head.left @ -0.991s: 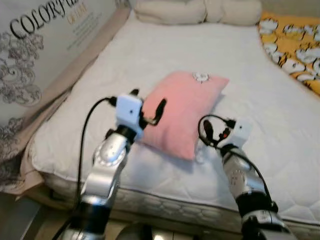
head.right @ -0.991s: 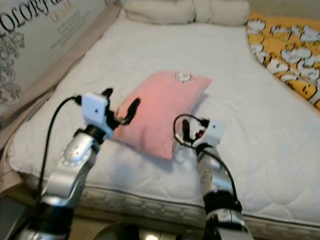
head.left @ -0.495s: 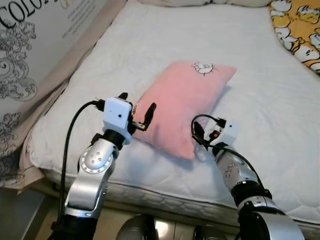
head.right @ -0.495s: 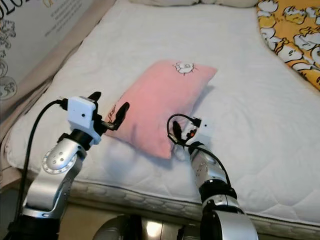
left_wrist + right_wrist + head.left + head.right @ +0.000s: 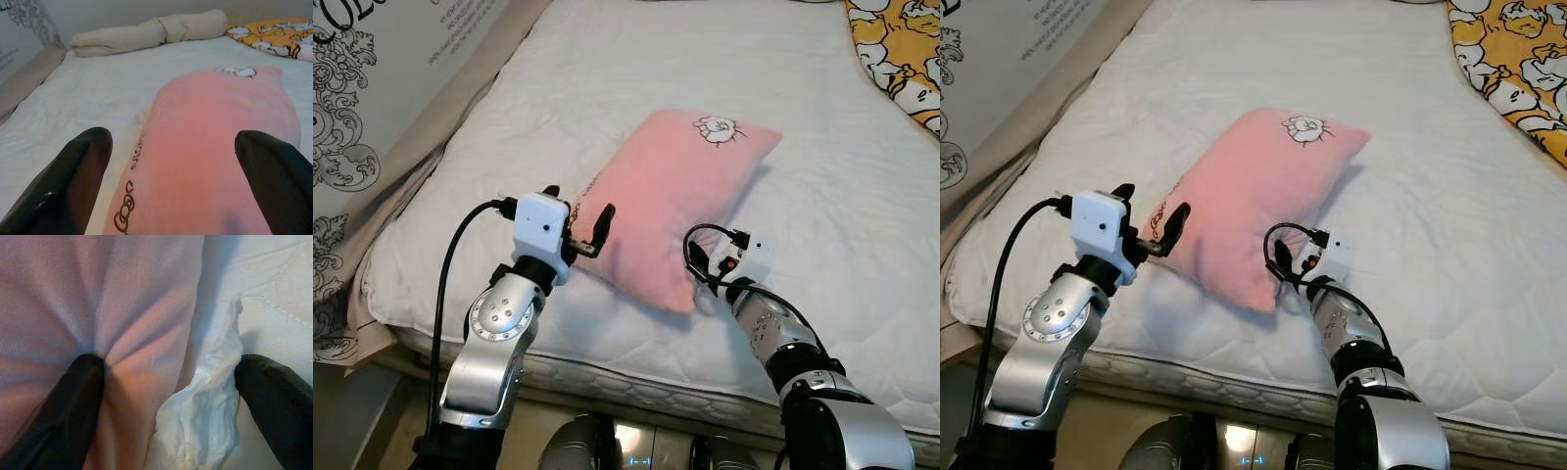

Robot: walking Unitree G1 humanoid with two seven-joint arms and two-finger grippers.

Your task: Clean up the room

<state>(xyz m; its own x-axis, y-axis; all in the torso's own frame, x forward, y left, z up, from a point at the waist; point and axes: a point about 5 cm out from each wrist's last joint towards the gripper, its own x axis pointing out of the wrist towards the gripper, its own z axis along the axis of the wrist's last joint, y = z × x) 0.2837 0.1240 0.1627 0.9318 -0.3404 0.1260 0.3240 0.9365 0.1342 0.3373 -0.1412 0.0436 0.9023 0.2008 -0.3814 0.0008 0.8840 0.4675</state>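
As camera dipped, right pincer (image 5: 166, 382) reached pink pillow (image 5: 671, 201) corner.

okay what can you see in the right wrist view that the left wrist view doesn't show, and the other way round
Right wrist view: a crumpled white tissue lies beside the pillow's edge, between the open fingers of the right tool; one finger presses into the pink fabric.

Left wrist view: a rolled cream blanket at the far end of the bed, a yellow patterned quilt, and the open left tool at the pillow's near end.

Both: the pink pillow on the white mattress.
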